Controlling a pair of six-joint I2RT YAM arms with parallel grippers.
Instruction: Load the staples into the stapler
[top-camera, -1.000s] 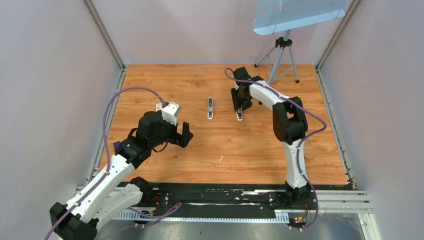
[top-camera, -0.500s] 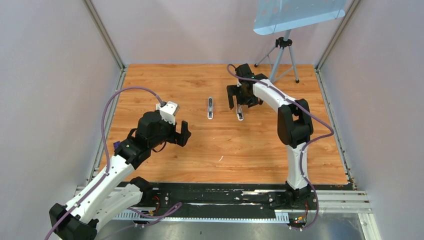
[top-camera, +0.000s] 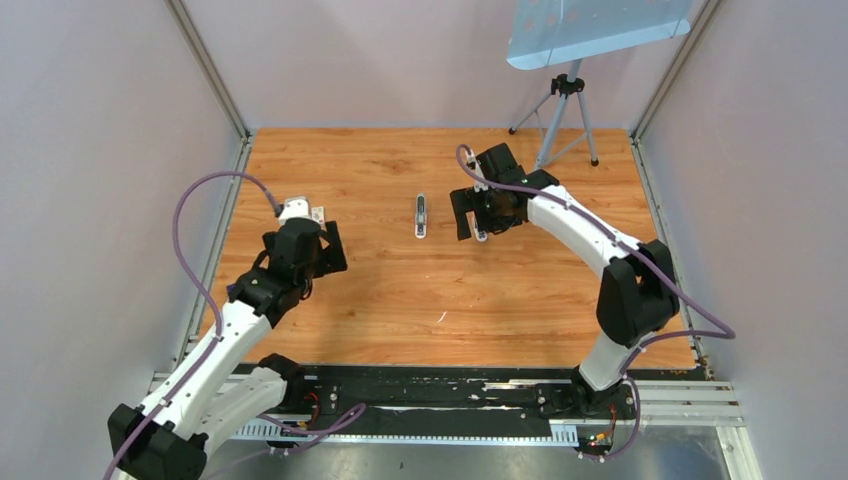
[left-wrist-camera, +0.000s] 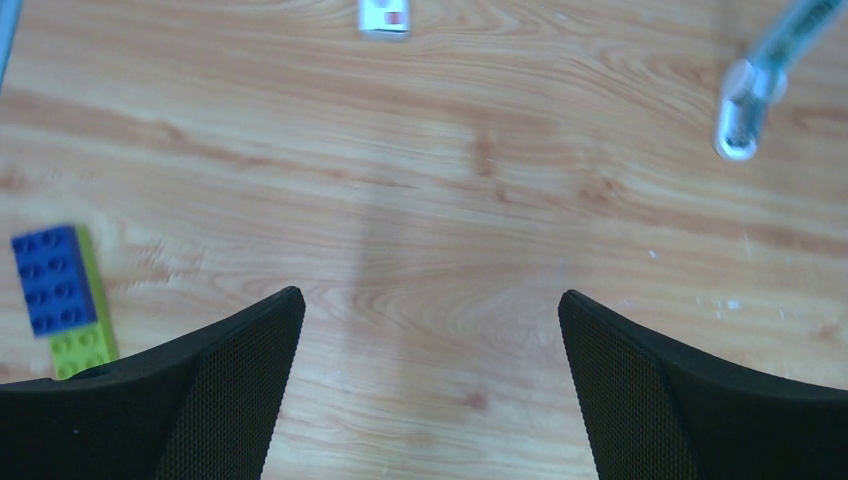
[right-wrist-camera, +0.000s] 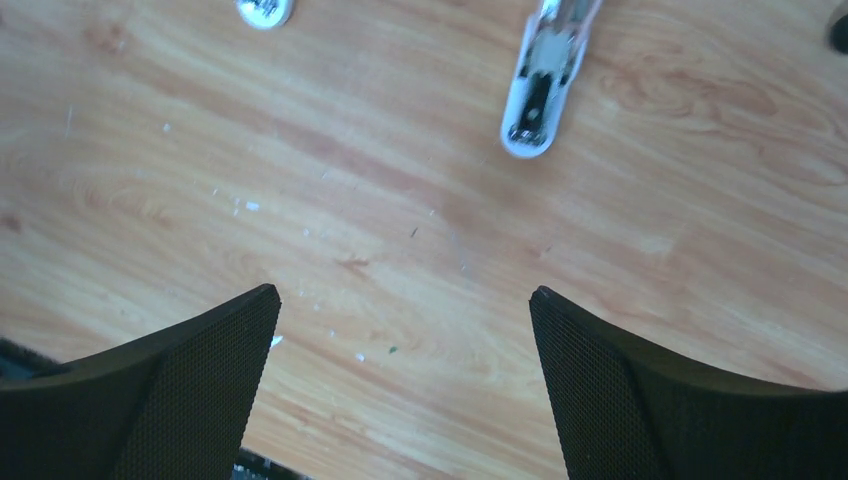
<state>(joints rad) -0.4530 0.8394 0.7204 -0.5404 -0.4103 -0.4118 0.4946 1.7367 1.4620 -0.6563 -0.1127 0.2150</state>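
Both claws are spread and nothing is held. Since the earlier frames the left claw (left-wrist-camera: 428, 300) has been drawn back toward the left edge. The right arm has been swung outward, with the right claw (right-wrist-camera: 402, 292) kept near the stapler (right-wrist-camera: 535, 95), which lies on the surface (top-camera: 520, 300) just ahead, untouched. A small white box (left-wrist-camera: 383, 18) is seen beyond the left claw, its contents not discernible. Bare wood lies between.
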